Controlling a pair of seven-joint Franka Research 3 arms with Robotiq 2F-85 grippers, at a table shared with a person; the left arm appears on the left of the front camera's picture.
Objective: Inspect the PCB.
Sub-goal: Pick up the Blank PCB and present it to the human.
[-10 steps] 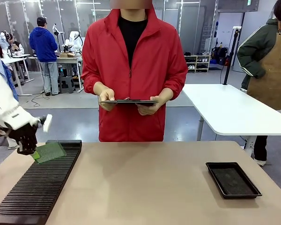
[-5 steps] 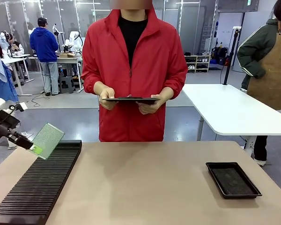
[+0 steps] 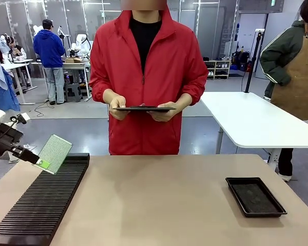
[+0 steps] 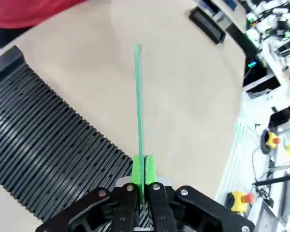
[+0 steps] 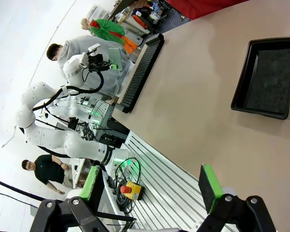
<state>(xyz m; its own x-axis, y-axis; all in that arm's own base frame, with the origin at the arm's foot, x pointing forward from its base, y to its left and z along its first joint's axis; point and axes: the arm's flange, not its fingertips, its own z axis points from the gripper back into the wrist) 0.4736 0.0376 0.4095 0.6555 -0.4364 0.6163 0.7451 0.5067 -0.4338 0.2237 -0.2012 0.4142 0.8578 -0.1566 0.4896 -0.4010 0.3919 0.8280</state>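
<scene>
A tan bench [image 3: 169, 205] carries a long black slotted rack [image 3: 41, 205] along its left side and a shallow black tray [image 3: 255, 197] near its right edge, well apart from the rack. At the far side stands a person in a red jacket [image 3: 146, 77], both hands holding a dark tablet [image 3: 142, 108] flat at waist height. Behind lies an open workshop with a white table [image 3: 256, 120] and other people at their work. The left arm is cut off by the picture's left edge in the front view, and the tablet shows edge-on, so its screen cannot be read. In the left wrist view the PCB [image 4: 138, 106] is seen only as a thin green line, its face hidden. The left gripper [image 3: 38, 161] is closed tight on the lower corner of the PCB [image 3: 53, 152], holding it tilted in the air above the far end of the rack, clear of the slots, with its speckled face turned to the front camera. The green pads [image 4: 150, 166] pinch the board's edge from both sides. The right gripper [image 5: 151, 184] stands wide open with nothing between its fingers, above the bench's near edge.
</scene>
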